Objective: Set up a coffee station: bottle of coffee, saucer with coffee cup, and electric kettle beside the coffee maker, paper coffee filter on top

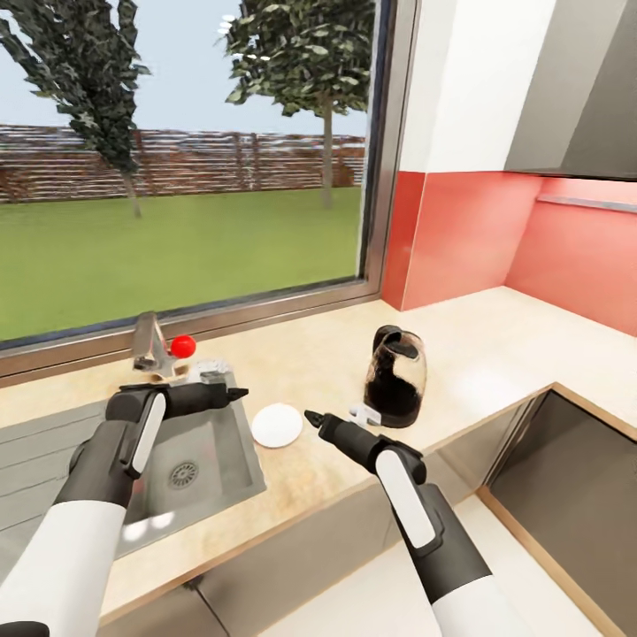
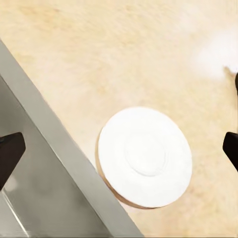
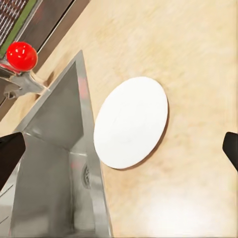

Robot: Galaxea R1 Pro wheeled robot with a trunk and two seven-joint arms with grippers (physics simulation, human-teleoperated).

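The white saucer (image 1: 277, 425) (image 2: 145, 157) (image 3: 131, 122) lies flat on the beige countertop (image 1: 460, 345), just right of the sink's edge. My left gripper (image 1: 235, 392) (image 2: 119, 151) hovers open over the sink's right rim, a little left of and above the saucer. From the right, my right gripper (image 1: 311, 416) (image 3: 119, 151) points at the saucer, open with nothing between its fingers. The dark glass electric kettle (image 1: 395, 376) stands upright to the right of the saucer. The coffee maker, bottle of coffee, paper coffee filter and coffee cup are out of view.
A steel sink (image 1: 190, 460) is set into the counter at left, with a faucet and its red knob (image 1: 182, 346) behind it under a large window. Red wall panels close the corner at right. A dark panel (image 1: 566, 495) sits at lower right.
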